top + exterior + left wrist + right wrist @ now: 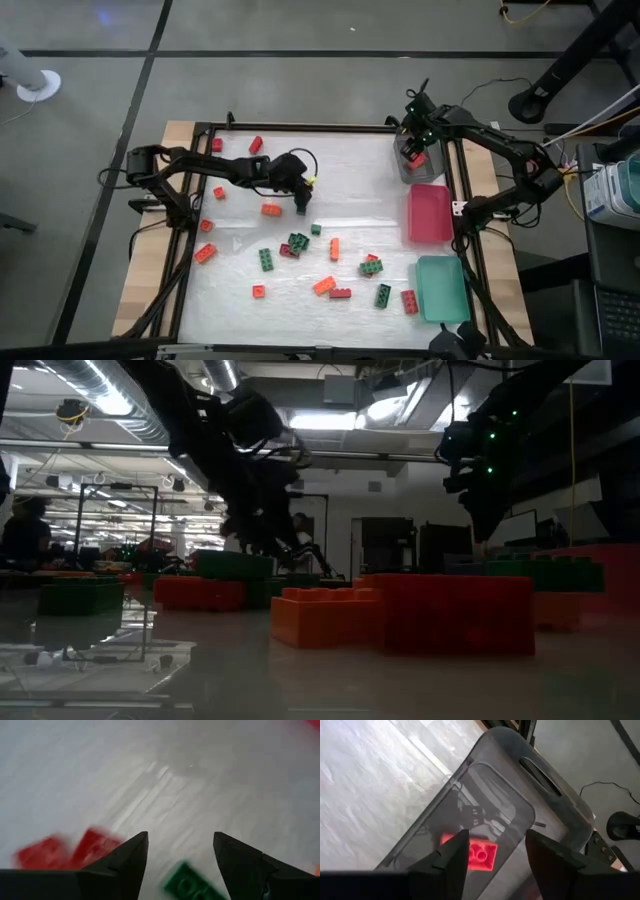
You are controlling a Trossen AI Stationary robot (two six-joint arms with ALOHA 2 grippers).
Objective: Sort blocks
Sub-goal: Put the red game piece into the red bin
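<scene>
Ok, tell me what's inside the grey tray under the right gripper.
One red block shows inside the grey tray, below the open right gripper. The gripper's fingers cover the tray floor on either side, so any other blocks there cannot be seen.

White table point(350, 180) bears scattered blocks point(330, 262) and three trays point(430, 213)

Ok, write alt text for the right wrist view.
A red block lies in the grey tray, seen between the open fingers of the right tool poised above it. The white table surface runs alongside the tray.
</scene>
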